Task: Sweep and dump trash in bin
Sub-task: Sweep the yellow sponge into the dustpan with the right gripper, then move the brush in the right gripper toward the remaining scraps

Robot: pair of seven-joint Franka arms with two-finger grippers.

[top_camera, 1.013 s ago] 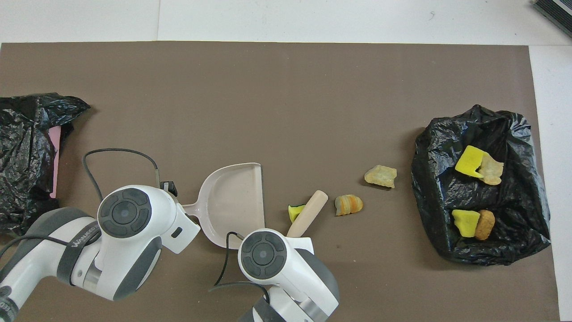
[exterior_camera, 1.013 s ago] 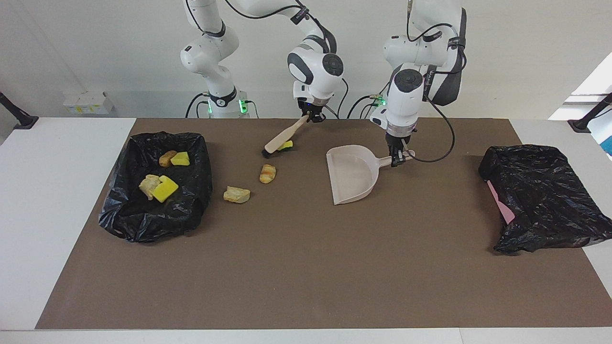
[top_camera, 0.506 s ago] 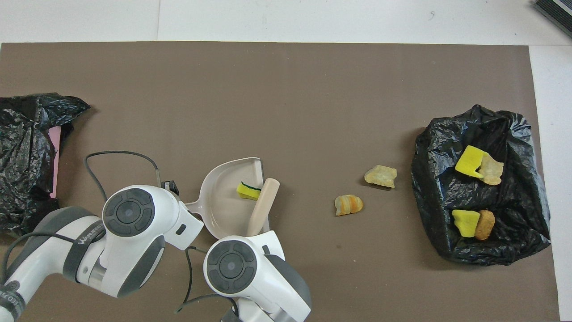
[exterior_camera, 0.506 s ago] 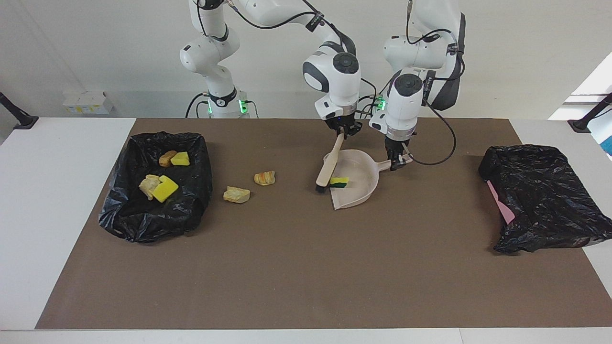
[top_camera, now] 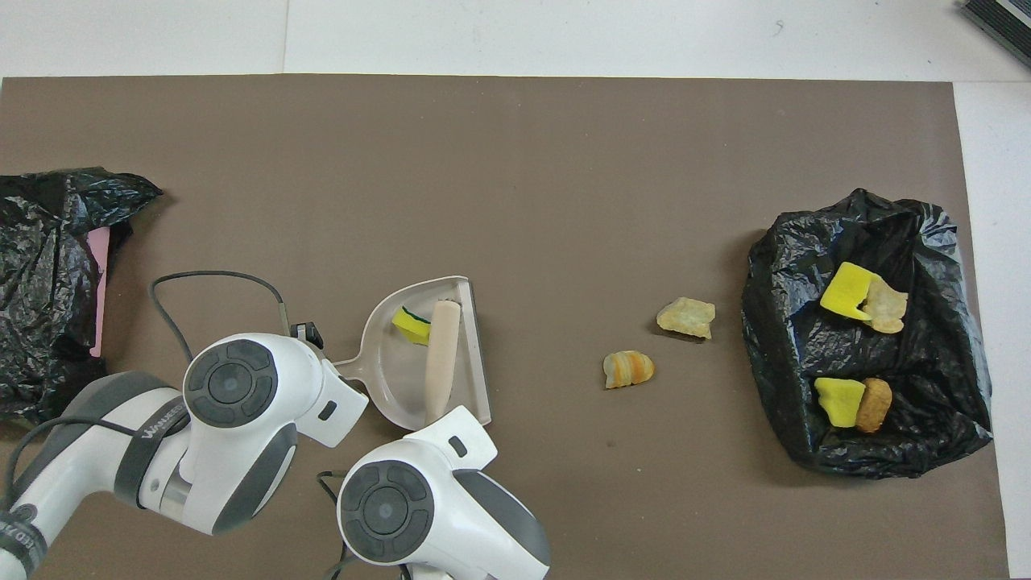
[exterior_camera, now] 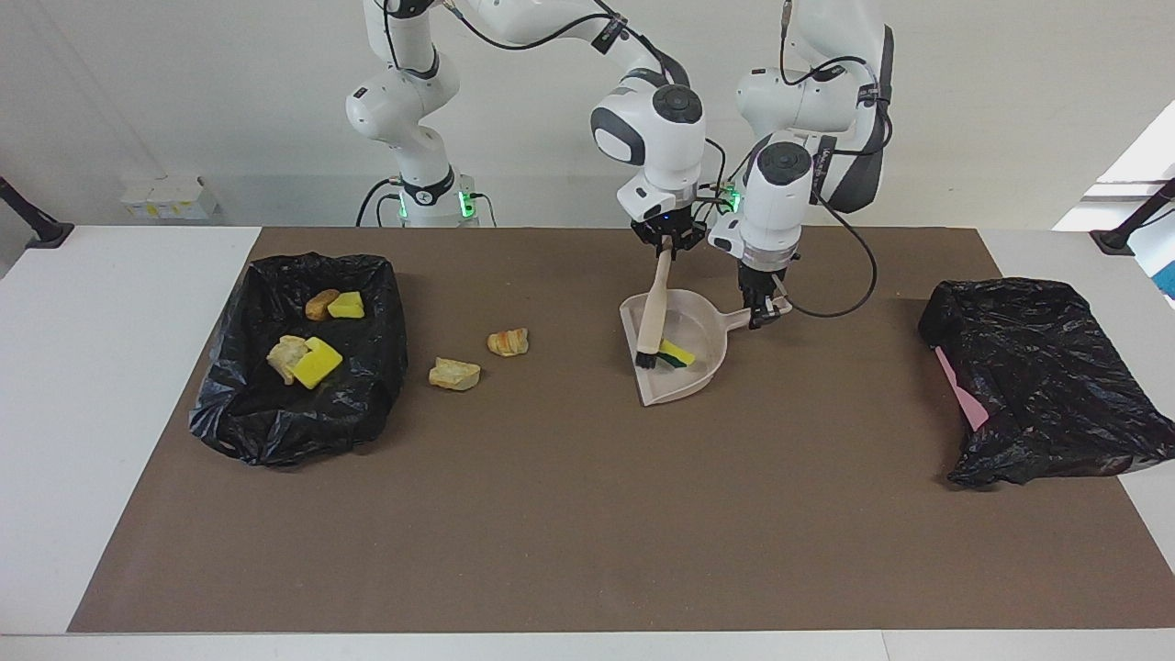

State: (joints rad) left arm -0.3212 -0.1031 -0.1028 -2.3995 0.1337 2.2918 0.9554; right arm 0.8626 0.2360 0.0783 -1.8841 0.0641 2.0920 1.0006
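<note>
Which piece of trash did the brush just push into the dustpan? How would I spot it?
Find the beige dustpan in the middle of the brown mat, its handle held by the left gripper. Inside it, at the brush tip, lies a yellow sponge with a green edge, the only scrap in the pan.

Bright, even light from above; shadows short and soft (glints on the black plastic); both views sharp.

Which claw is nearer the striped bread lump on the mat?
Right. The right claw holds the brush over the dustpan, on the side toward the bread lump. The left claw grips the dustpan handle, away from it.
</note>
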